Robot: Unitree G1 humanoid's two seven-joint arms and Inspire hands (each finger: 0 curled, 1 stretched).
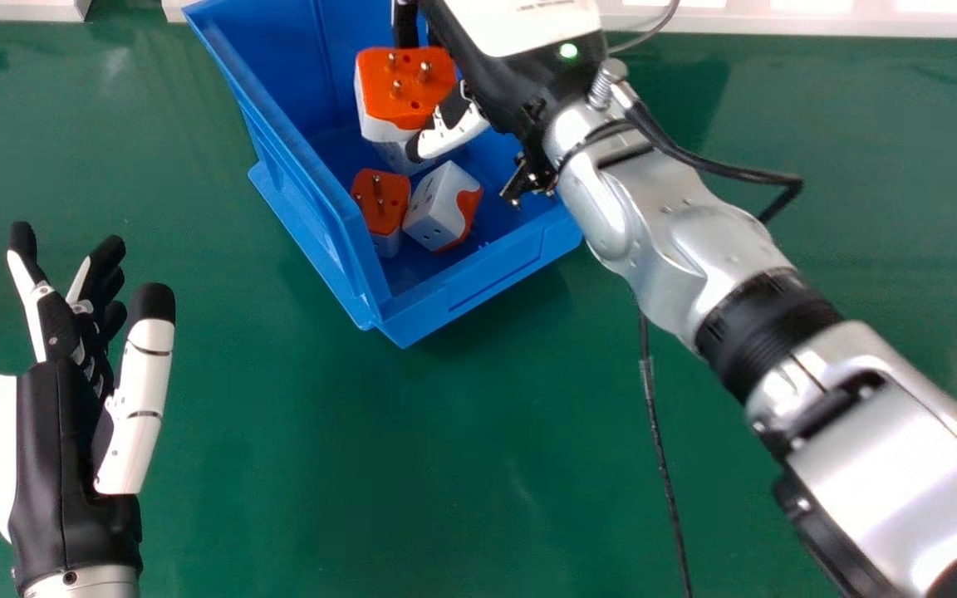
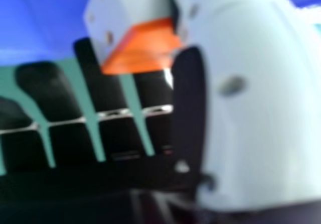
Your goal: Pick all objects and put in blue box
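Silver and hefty, the right forearm (image 1: 902, 482) slants across the worktop (image 1: 321, 465) from its near right side, ending in the right hand (image 1: 460, 126) over the blue box (image 1: 478, 292). Caught between thumb and fingers, chunky from the look of it, is an orange-and-white adapter (image 1: 408, 87), inside the walls toward the box's far end. White shows beneath it; whether that's its own body or another piece, I can't tell.

Two more, the small orange-topped adapter (image 1: 380, 202) and the white-sided adapter (image 1: 443, 206), lie close together toward the box's near corner. Over by the worktop's left edge the left hand (image 1: 63, 415) rests idle, fingers wide and loose.

So it's the putting-in step, I'd say — the carrying looks about done. Next calls for a gentle lowering until the piece is supported, then opening thumb and fingers — and lifting straight up, clear of the rim.
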